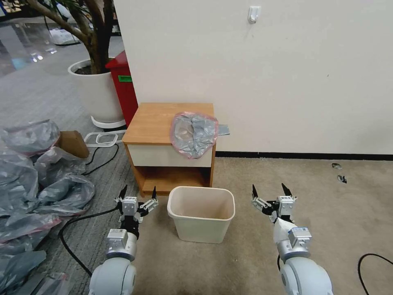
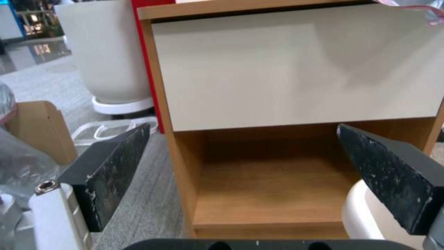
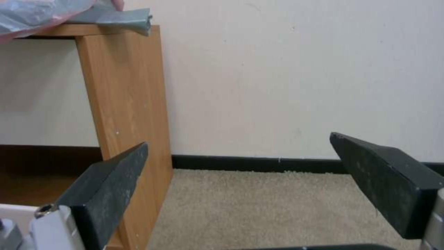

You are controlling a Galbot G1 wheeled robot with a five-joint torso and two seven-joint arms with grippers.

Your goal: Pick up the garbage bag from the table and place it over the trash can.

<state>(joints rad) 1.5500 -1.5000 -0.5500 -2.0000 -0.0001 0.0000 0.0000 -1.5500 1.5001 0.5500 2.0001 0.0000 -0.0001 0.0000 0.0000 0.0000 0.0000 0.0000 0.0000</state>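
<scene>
The grey garbage bag (image 1: 193, 133) with its pink-red rim lies on the right front corner of the table (image 1: 157, 121), sagging over the cream drawer front; a corner of the bag (image 3: 55, 14) pokes past the table's side. The beige trash can (image 1: 201, 213) stands upright on the carpet just in front of the table. My left gripper (image 1: 138, 193) hovers open left of the can, facing the table's shelf gap (image 2: 268, 180). On the can's right my right gripper (image 1: 269, 189) is open too, facing the wall beside the table. Both hold nothing.
A heap of larger grey plastic bags (image 1: 37, 180) covers the floor at the left, with a black cable (image 1: 69, 233) running through it. A white plant pot (image 1: 96, 92) and a red bin (image 1: 123, 86) stand behind the table. Carpet (image 1: 335, 205) to the right lies open.
</scene>
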